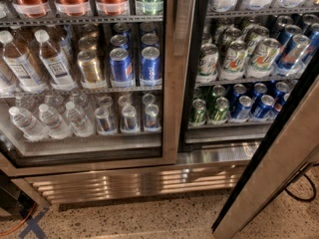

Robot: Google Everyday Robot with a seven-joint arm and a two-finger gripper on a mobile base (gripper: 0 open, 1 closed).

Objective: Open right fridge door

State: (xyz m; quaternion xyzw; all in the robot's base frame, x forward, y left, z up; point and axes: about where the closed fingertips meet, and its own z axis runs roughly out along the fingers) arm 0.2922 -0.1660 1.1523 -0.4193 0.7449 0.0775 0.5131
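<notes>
Swinging the door out looks all but finished. The right fridge door [271, 176] stands well open, its steel frame slanting across the lower right of the frame, and the cans [249, 59] on the right-hand shelves are uncovered. The left door [172, 83] is shut. The tool is nowhere in the frame, so I cannot tell its grip or the arm's pose. At most a release and a clean retreat seem left.

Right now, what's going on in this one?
The right fridge door stands swung open, its steel frame slanting across the lower right corner, with the soda cans behind it exposed. The left door is shut. The claw is out of view, so nothing is seen touching the door.
</notes>
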